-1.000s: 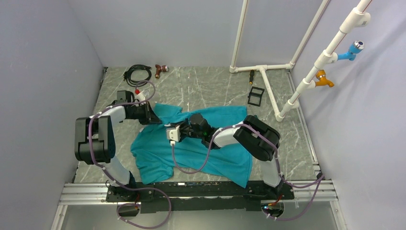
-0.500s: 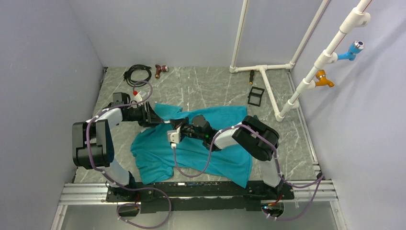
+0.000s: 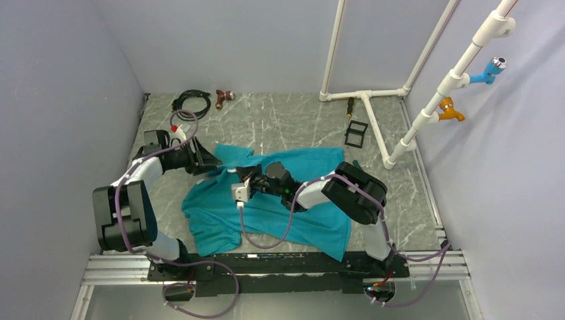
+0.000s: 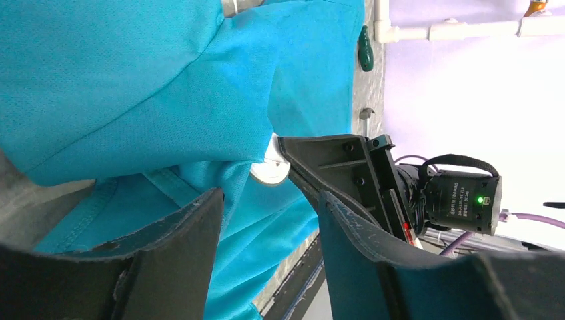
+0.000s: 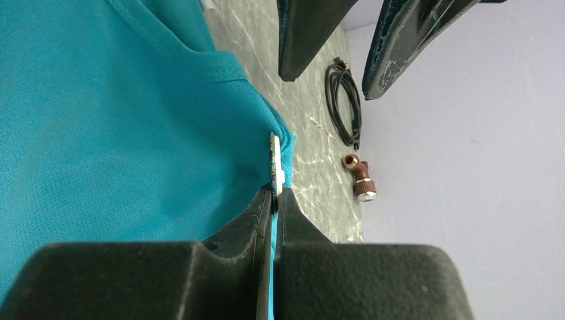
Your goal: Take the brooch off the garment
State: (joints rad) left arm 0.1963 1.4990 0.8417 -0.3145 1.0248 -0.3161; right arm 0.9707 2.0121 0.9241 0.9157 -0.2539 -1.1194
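Note:
The garment [image 3: 280, 213] is a teal t-shirt spread over the marble table. My right gripper [image 5: 273, 193] is shut at the shirt's upper-left edge, pinching the brooch [image 5: 274, 160] together with a strip of fabric. The brooch shows edge-on as a thin disc. In the left wrist view the brooch [image 4: 270, 170] is a pale round disc at the tip of the right gripper's fingers [image 4: 320, 157]. My left gripper [image 4: 270, 197] stands open just left of it, with nothing between its fingers. In the top view the left gripper [image 3: 212, 162] sits close to the right gripper [image 3: 234, 175], and the brooch shows as a small pale disc.
A black cable coil [image 3: 191, 101] and a reddish-brown tool [image 3: 223, 97] lie at the back left. A white pipe frame [image 3: 370, 113], a small black frame [image 3: 356, 133] and a screwdriver [image 3: 350, 107] are at the back right. Grey walls close in both sides.
My left gripper has opened, let go of the shirt edge and moved up. The right gripper has stayed shut on the brooch.

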